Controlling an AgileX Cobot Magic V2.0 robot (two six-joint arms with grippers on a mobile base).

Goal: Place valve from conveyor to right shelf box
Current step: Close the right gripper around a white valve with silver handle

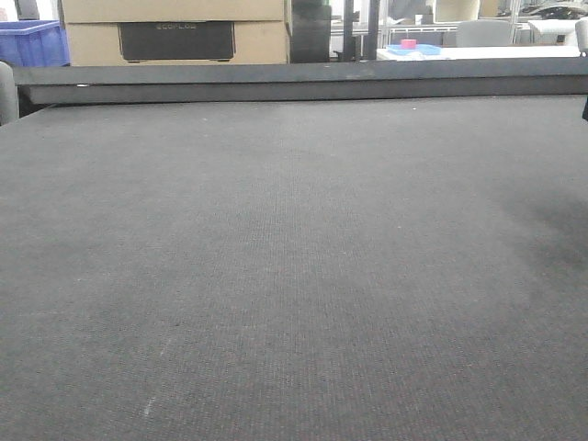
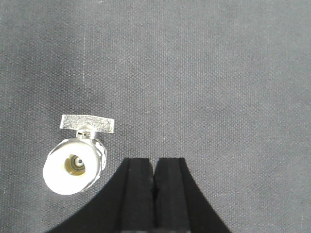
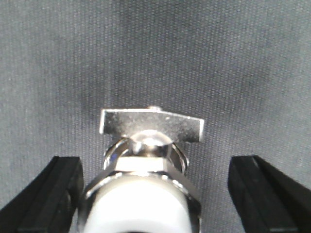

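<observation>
The conveyor (image 1: 294, 276) is a wide dark grey woven belt with a dark raised rail (image 1: 294, 81) at its far edge; no valve or gripper shows in the front view. In the right wrist view a silver valve (image 3: 146, 160) with a white end cap and a flat metal handle (image 3: 151, 124) lies on the belt between the fingers of my open right gripper (image 3: 154, 167), close to the left finger (image 3: 56, 189). In the left wrist view my left gripper (image 2: 154, 164) is shut and empty above the belt, with a valve (image 2: 74, 165) to its left, apart from it.
Beyond the rail stand a cardboard box (image 1: 175, 32), a blue bin (image 1: 32, 41) at far left, and a white table with a blue and pink item (image 1: 411, 46) at right. Something grey pokes in at the left edge (image 1: 7, 92).
</observation>
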